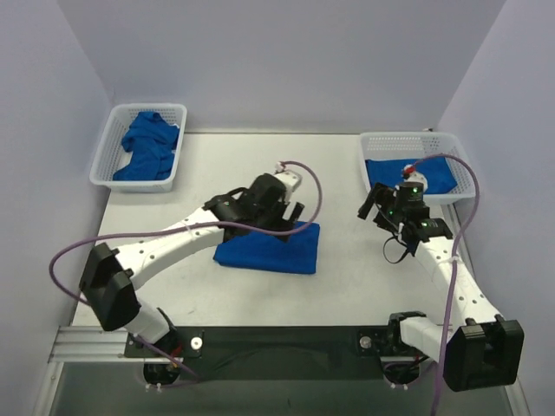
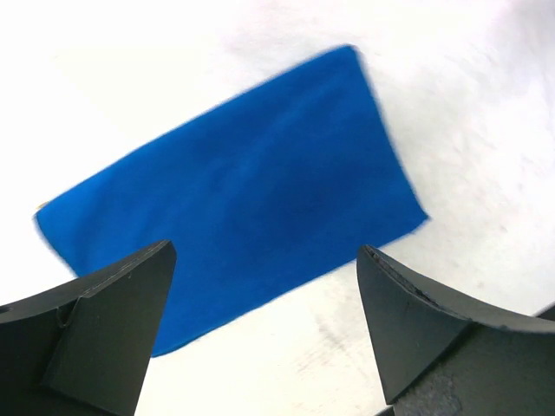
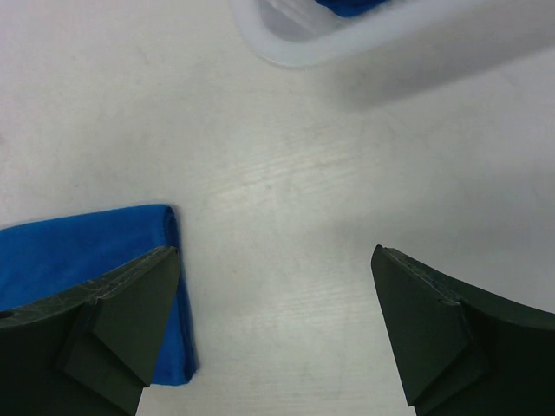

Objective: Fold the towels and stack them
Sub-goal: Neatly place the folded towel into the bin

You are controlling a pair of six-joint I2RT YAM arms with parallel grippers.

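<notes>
**Desk:** Where is the piece you're working on?

**Operator:** I have the folded towel (image 1: 276, 250) lying flat on the table (image 1: 364, 286), in the centre of the overhead view. My left gripper (image 2: 264, 251) hangs above it with its jaws spread wide and nothing between them. In the left wrist view the blue rectangle fills the middle of the frame.

**Desk:** And your right side?

**Operator:** My right gripper (image 3: 276, 251) is spread wide too and holds nothing, over bare tabletop. The folded towel's edge shows at the lower left of that wrist view, and the rim of the right basket (image 3: 295, 54) is at the top.

**Desk:** The other towels?

**Operator:** The crumpled towels (image 1: 147, 147) are heaped in the left basket (image 1: 108, 154), upper left of the overhead view. The stacked towel (image 1: 438, 178) lies in the right basket at the upper right, partly hidden behind my right wrist.
</notes>
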